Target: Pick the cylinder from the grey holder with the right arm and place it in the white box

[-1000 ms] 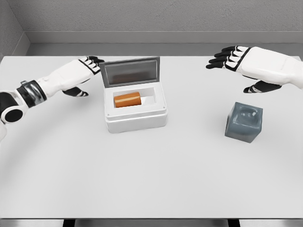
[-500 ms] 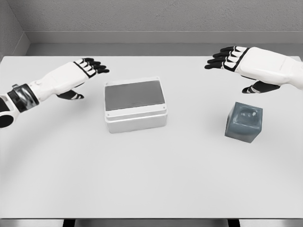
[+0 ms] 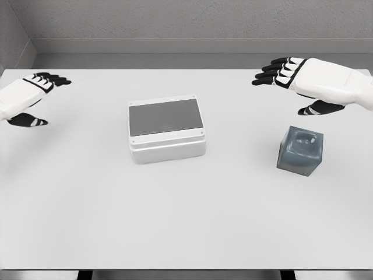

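The right hand hangs above the far right part of the table, its black-tipped fingers spread and pointing toward the picture's left, its thumb hanging lower, and nothing held in it. Its white forearm runs off the right edge of the head view. Below the thumb and nearer the robot stands the grey holder, a dark cube sitting on the table with a shallow hollow in its top face; no cylinder shows in that hollow. The hand and the holder are apart, not touching.

Further to the left, near the middle of the table, sits the white box. Its lid, with a grey panel, lies flat and closed on top, so the inside is hidden and the cylinder cannot be seen anywhere in the view.

At the far left edge the left hand hovers over the table, well apart from the box, its fingers loosely extended toward the right and holding nothing. Behind the table a grey wall closes the scene.
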